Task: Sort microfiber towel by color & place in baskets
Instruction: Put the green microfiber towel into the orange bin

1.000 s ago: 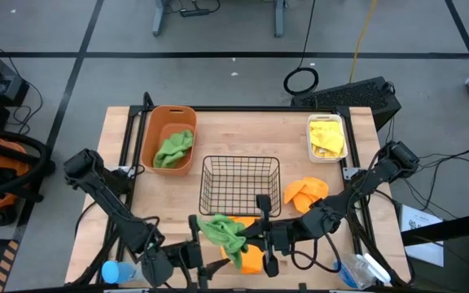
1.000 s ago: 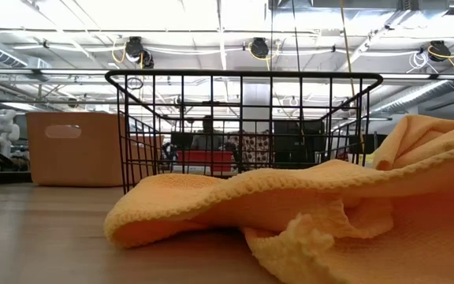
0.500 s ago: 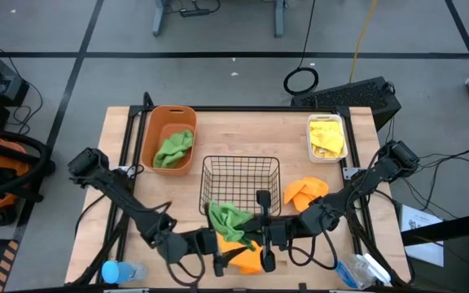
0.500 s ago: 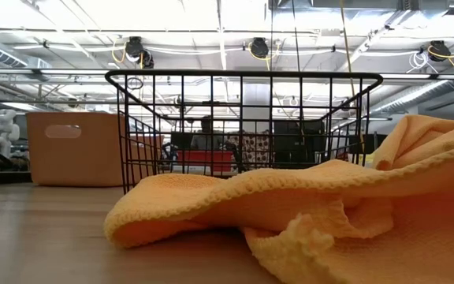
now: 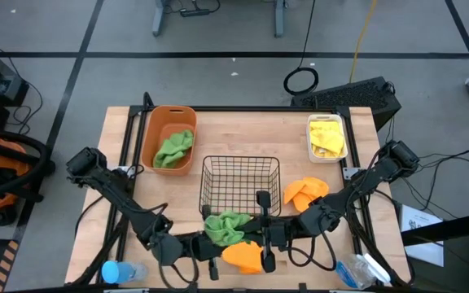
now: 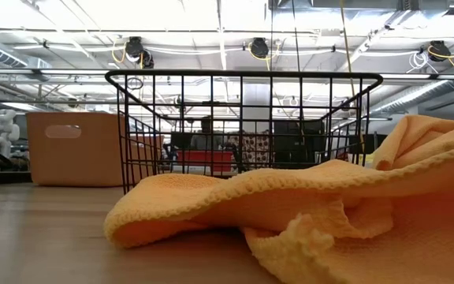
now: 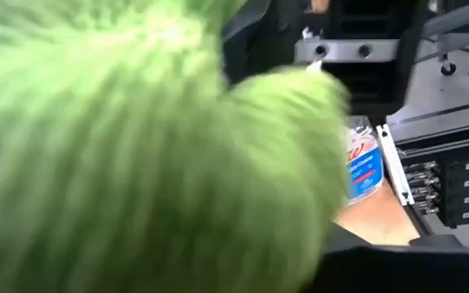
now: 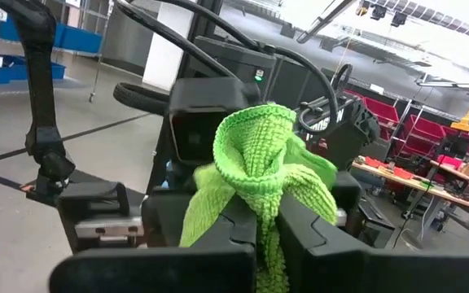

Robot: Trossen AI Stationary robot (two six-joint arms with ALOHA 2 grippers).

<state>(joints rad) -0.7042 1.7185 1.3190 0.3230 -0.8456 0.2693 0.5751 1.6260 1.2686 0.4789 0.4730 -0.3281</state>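
Observation:
A green microfiber towel point(image 5: 226, 226) is bunched just in front of the black wire basket point(image 5: 240, 183), with my right gripper point(image 5: 249, 232) shut on it. My left gripper point(image 5: 208, 246) stands close against the towel's left side, and the towel point(image 7: 137, 146) fills its wrist view. An orange towel point(image 5: 243, 256) lies on the table near the front edge, partly under the green one. A second orange towel point(image 5: 305, 194) lies right of the basket. The orange tub point(image 5: 173, 138) holds a green towel. The white bin point(image 5: 326, 137) holds a yellow towel. My right gripper pinches a gathered fold of the green towel point(image 8: 269, 213) between its two fingers point(image 8: 308, 236), coming level from the table's right. The cloth bulges out in a bunch beyond the fingertips and a strip of it runs back between the fingers.
A blue-capped bottle point(image 5: 116, 271) lies at the near left corner and a clear bottle point(image 5: 365, 268) at the near right. In the low view the orange towel point(image 6: 290, 213) fills the foreground before the wire basket point(image 6: 243, 118) and the tub point(image 6: 73, 146).
My left gripper has gone from the near left toward the table's right, up to the green towel. The towel, which trailed down over the orange towel, is now drawn into a tighter bunch nearer the basket. My right gripper has kept its hold.

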